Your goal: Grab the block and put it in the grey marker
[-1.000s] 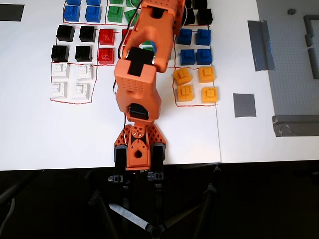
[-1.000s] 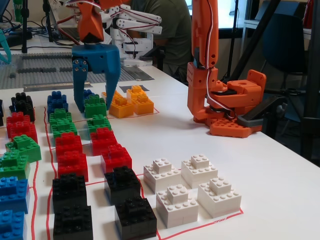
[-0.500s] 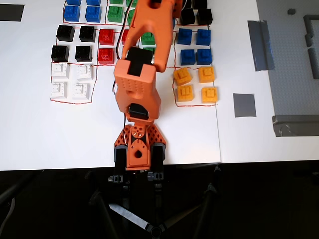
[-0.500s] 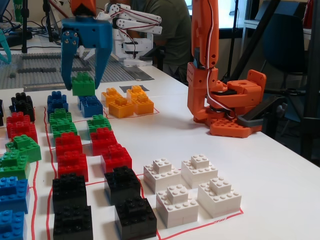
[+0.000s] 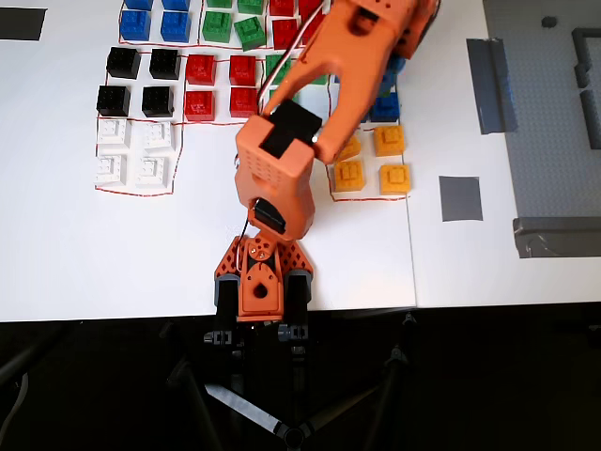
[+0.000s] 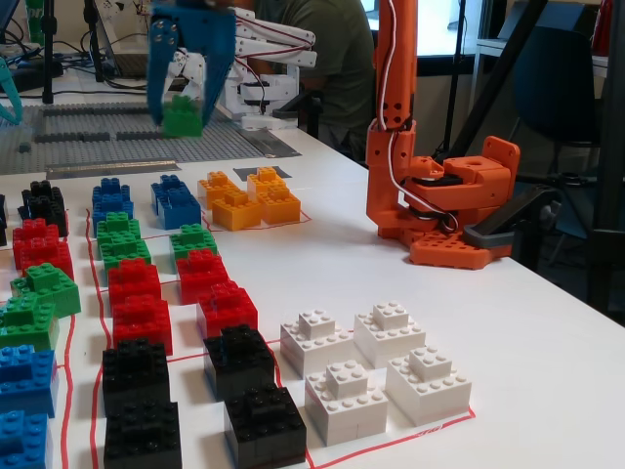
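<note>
— While I stood by the table, the blue gripper [image 6: 187,93] had lifted higher than half a second before and swung toward the yellow bricks [image 6: 244,200], its jaws clamped on the block [image 6: 182,115].

— So the green one was off the table?

— Well clear, hanging above the blue bricks [image 6: 176,203]. In the overhead view the arm [image 5: 319,113] had swept to the right side, though it hid the gripper there.

— And the grey marker [image 5: 460,198]?

— Bare, lying right of the yellow group, well apart from the arm. I judged the grab done and the carry under way.

— Any bins?

— None; only red outlines [image 5: 141,191] penning the white bricks [image 5: 131,150] and others by colour.
</note>
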